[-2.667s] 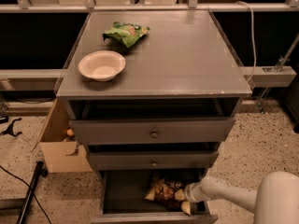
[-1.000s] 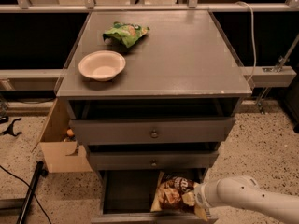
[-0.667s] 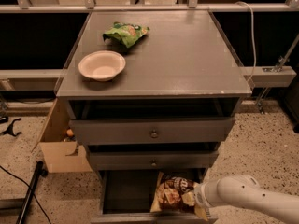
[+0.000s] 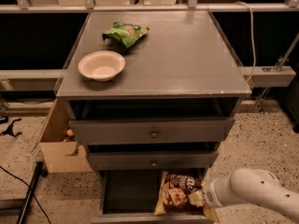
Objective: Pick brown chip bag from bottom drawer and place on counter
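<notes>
The brown chip bag (image 4: 180, 192) stands tilted upright at the right side of the open bottom drawer (image 4: 126, 192), its top reaching the drawer above. My gripper (image 4: 200, 199) is at the bag's lower right edge, shut on the bag, with my white arm (image 4: 254, 190) reaching in from the right. The fingers are mostly hidden by the bag. The grey counter (image 4: 187, 50) is the cabinet top above.
On the counter sit a white bowl (image 4: 101, 65) at the front left and a green snack bag (image 4: 125, 33) behind it. Two shut drawers with round knobs (image 4: 153, 134) are above the open one. A cardboard box (image 4: 56, 143) stands left of the cabinet.
The chip bag has gone from lying low in the drawer to held up and tilted upright. My arm has drawn back to the right. The bag and my arm have risen in the last second.
</notes>
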Controlling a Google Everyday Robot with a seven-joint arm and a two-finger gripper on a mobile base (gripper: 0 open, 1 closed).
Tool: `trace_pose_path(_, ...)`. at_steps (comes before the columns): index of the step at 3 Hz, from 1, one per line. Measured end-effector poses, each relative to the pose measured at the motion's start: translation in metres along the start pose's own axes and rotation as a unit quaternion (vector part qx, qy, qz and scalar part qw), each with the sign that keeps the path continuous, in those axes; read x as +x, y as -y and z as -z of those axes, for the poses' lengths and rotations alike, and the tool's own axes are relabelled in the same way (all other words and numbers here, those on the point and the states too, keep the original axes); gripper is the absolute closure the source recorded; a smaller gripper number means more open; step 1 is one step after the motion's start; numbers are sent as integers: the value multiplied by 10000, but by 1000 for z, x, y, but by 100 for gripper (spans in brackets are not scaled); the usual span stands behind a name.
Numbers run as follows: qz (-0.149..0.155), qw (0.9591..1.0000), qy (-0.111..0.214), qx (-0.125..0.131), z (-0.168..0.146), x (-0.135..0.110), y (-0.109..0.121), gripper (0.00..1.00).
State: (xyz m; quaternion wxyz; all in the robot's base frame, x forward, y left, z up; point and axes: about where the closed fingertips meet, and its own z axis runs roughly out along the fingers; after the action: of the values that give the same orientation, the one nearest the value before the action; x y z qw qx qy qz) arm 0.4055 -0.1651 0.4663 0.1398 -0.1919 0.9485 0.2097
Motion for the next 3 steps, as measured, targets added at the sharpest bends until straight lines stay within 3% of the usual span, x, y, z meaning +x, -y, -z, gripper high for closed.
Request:
trace_pose_path(2,174,9998,-49,-10,90,-6,-39,100)
trace_pose_path(3,485,9987,166,7,150,-24,-77,100)
